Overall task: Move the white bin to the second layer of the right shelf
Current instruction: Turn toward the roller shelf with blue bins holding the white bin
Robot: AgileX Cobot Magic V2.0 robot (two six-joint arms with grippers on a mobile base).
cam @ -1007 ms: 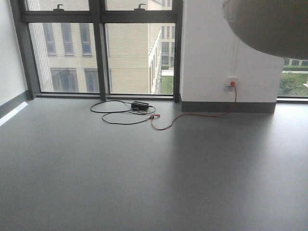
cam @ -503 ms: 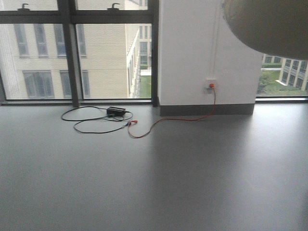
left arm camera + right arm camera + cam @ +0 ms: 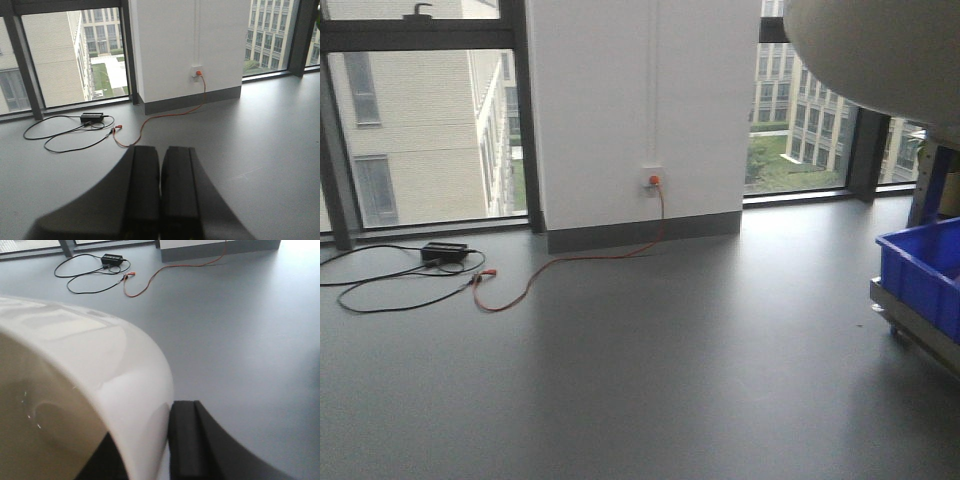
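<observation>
The white bin (image 3: 880, 50) hangs at the top right of the front view, only its rounded base showing. In the right wrist view the white bin (image 3: 100, 370) fills the left side. My right gripper (image 3: 150, 445) is shut on its rim, one finger inside the bin and one finger (image 3: 187, 440) outside. My left gripper (image 3: 160, 190) is shut and empty, its two dark fingers pressed together above the floor. The right shelf second layer is out of view; only a steel frame edge (image 3: 915, 322) under a blue crate shows at the right.
A blue crate (image 3: 925, 270) sits on a low steel frame at the right edge. A white wall pillar (image 3: 640, 110) with a socket stands ahead. An orange cable (image 3: 570, 262) and a black cable with a power brick (image 3: 442, 252) lie on the grey floor by the windows.
The view has swung to the right: the windows, pillar and cables slid left, and the blue crate came into view at the right. The white bin stays in my right gripper.
</observation>
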